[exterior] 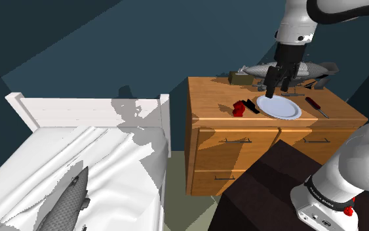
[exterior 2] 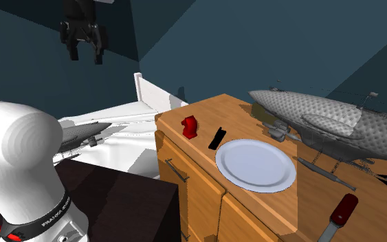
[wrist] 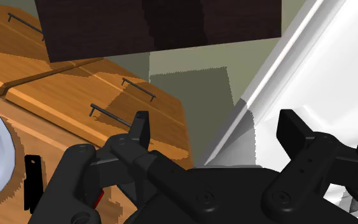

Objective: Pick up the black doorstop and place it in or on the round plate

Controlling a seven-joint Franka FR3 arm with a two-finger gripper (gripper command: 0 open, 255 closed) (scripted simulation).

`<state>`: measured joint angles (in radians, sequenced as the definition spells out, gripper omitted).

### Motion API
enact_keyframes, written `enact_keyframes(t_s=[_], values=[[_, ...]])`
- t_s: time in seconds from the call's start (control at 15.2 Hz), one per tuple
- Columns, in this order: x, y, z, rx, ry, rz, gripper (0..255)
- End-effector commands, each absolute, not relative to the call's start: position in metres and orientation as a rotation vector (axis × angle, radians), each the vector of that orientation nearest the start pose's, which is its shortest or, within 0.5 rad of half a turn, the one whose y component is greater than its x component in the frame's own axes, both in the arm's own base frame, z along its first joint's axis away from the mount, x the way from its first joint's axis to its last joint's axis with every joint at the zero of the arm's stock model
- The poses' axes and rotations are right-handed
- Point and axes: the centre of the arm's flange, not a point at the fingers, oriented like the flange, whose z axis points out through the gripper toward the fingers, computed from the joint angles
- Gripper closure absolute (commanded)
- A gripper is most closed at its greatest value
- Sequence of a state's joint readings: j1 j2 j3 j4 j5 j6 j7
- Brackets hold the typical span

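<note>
Simulated bedroom scene. Robot arm's black hand hangs high in the air, well above the wooden surface of a dresser. Its two fingers stand apart w/ nothing btwn them.

Doorstop: a small, flat black wedge lying on the surface. It sits btwn a red object and the white plate, just beside the plate's rim and apart from both. The plate is bare.

Also on the surface: a grey airship model behind the plate and a red-handled screwdriver on the plate's far side from the doorstop. A white bed stands next to the dresser.

Handling, as a judgement: the doorstop looks light and stiff, not fragile, prob. not slippery. It lies very low, so the fingertips would need to come down almost to the wood. Best hold is likely across its narrow width, near the middle, on the two straight sides. The sloped top could squeeze out of a pinch. The red object is near enough that one finger needs care on that side.
</note>
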<state>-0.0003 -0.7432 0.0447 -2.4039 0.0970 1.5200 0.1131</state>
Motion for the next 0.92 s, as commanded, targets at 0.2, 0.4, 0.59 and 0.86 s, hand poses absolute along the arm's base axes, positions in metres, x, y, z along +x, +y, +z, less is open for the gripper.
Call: enact_keyframes(t_s=[0.2, 0.4, 0.59, 0.86], values=[[0.322, -0.001, 0.527, -3.070, 0.141, 0.203, 0], [0.336, -0.029, 0.504, -3.065, 0.151, 0.182, 0], [0.350, -0.057, 0.481, -3.060, 0.162, 0.161, 0], [0.369, -0.095, 0.450, -3.053, 0.176, 0.133, 0]])
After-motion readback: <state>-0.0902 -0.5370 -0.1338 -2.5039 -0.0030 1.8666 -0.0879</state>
